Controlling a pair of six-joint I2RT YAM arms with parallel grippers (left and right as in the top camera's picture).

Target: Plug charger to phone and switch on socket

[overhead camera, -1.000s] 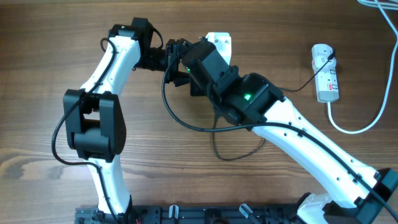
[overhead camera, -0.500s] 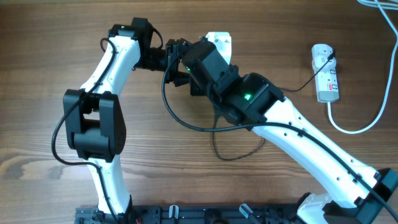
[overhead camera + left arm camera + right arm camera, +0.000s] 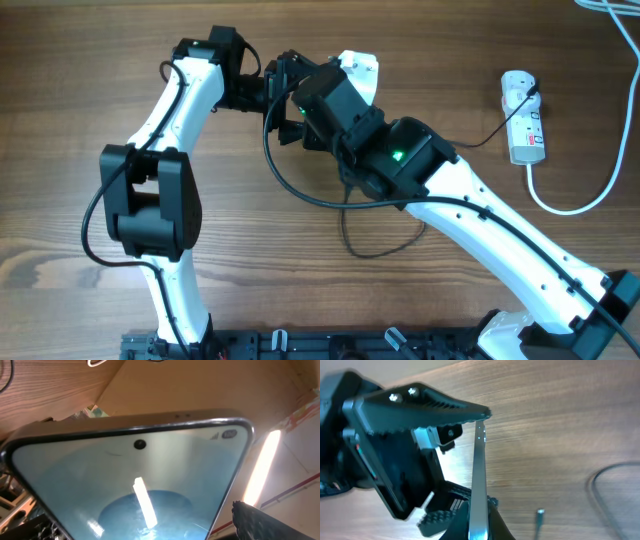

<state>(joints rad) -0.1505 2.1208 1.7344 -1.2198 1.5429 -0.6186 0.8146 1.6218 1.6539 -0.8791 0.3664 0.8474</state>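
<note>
Wood-grain table [image 3: 80,60] runs under everything, and both arms meet over its far side. By my reading the plugging step is only being set up. The right gripper is clamped on the phone [image 3: 358,68], holding it off the wood just in front of the open left gripper. The socket [image 3: 524,120] lies well off to the right gripper's outer side, and the charger [image 3: 484,135] trails from it back under the right arm. Next, the left gripper needs the connector [image 3: 540,516], then a square line-up with the phone's port. Only the right wrist view shows that connector lying loose on the wood beside the edge-on phone. Only the left wrist view shows the lit screen, in front of that gripper's open fingers [image 3: 250,520]. The overhead alone shows the socket.
</note>
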